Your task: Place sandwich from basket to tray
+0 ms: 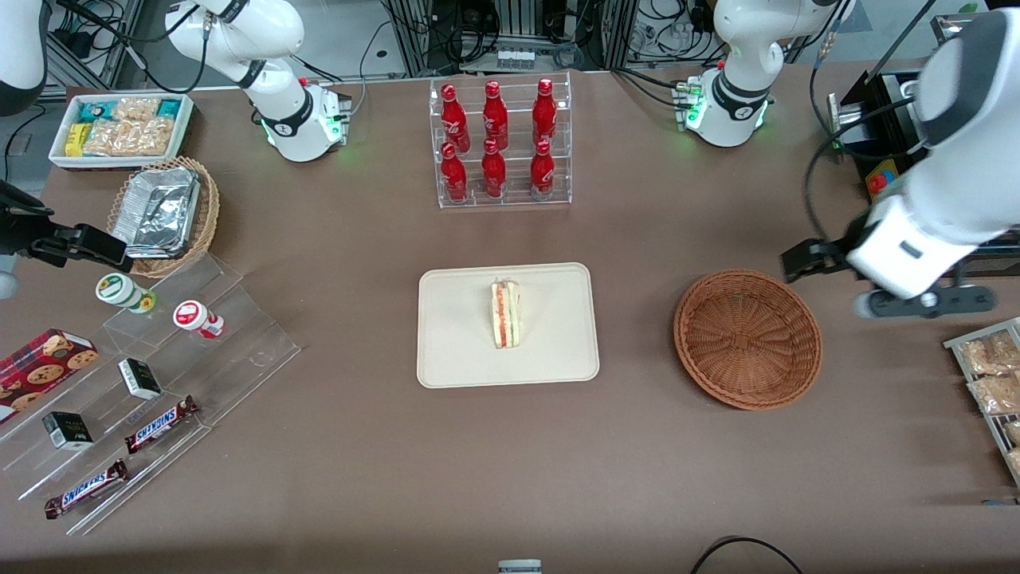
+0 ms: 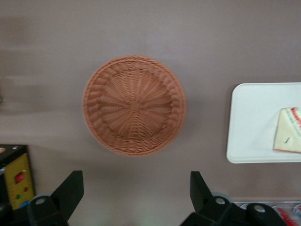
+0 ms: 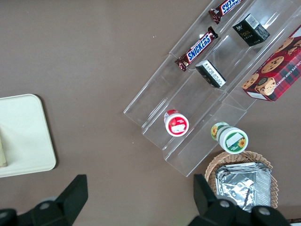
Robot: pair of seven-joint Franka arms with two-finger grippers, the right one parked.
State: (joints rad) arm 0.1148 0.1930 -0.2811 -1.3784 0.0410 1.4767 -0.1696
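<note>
The sandwich (image 1: 505,313) lay on the tray (image 1: 454,359), near its middle, with its red and green layers showing along one edge. The basket (image 1: 747,339) sat apart from the tray toward the working arm's end of the table, and nothing was in it. The gripper (image 2: 134,193) hung above the table beside the basket, a little farther from the front camera than the basket; its fingers (image 2: 70,190) were spread wide and held nothing.

A clear rack (image 1: 504,143) farther from the front camera than the tray carried six red bottles (image 1: 494,171) in two rows of three. Toward the parked arm's end, a white box (image 1: 122,130) held snack packets, and a tan basket (image 1: 203,215) just nearer held foil containers (image 1: 157,211). A clear stepped stand (image 1: 159,383) nearer the camera carried two small cups (image 1: 198,317), one with a red lid and one with a green, two dark little boxes (image 1: 140,378) and two Snickers bars (image 1: 160,423). A red cookie box (image 1: 40,363) lay at its end. At the working arm's edge of the table, a wire tray (image 1: 992,383) held bagged snacks; their count could not be told.
</note>
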